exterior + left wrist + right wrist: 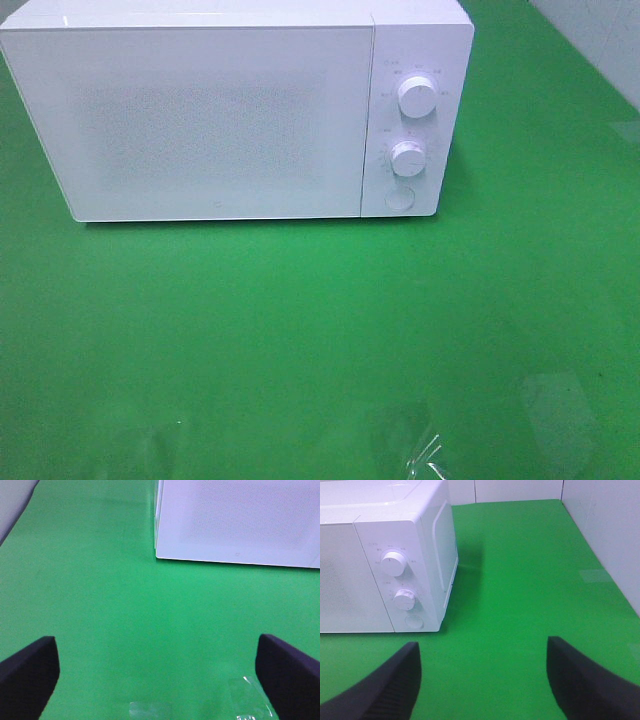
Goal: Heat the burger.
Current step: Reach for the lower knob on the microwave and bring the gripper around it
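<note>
The burger is out of view in every frame. A white microwave [215, 110] stands at the back of the green table with its door shut; two white knobs [417, 97] and a round button sit on its right panel. It also shows in the left wrist view [235, 520] and the right wrist view [385, 555]. My left gripper [157, 677] is open and empty over the green surface, in front of the microwave's left corner. My right gripper [482, 680] is open and empty, to the right of the microwave's control panel. Neither gripper shows in the exterior high view.
Clear tape patches [420, 450] lie on the green table near the front edge and show in the left wrist view [247, 695]. A white wall [610, 535] borders the table on the right and behind.
</note>
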### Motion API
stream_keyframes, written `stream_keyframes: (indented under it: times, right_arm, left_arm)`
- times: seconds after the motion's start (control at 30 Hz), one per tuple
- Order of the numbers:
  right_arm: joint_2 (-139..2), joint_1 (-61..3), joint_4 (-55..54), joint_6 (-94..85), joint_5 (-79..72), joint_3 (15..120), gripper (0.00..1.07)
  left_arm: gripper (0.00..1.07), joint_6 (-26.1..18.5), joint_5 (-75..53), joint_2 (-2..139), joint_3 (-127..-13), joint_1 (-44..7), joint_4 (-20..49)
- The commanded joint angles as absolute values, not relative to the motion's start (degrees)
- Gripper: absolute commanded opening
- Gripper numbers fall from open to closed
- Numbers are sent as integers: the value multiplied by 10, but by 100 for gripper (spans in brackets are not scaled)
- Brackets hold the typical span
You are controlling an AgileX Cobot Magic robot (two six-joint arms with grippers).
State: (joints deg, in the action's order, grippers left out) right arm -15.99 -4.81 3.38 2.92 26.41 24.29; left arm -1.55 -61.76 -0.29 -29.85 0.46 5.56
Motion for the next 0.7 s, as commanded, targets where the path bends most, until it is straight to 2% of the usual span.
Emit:
stream_keyframes:
  times: [0.03,0.53,0.7]
  right_arm:
    - [-190,-47,35,33,182,210,71]
    - [-349,-47,33,36,-31,164,71]
    - [-445,-47,33,46,-163,164,71]
  left_arm:
    - [100,-16,-612,-13,-297,6,57]
    - [100,-16,-612,-13,-297,6,57]
    - [100,-16,-612,-13,-297,6,57]
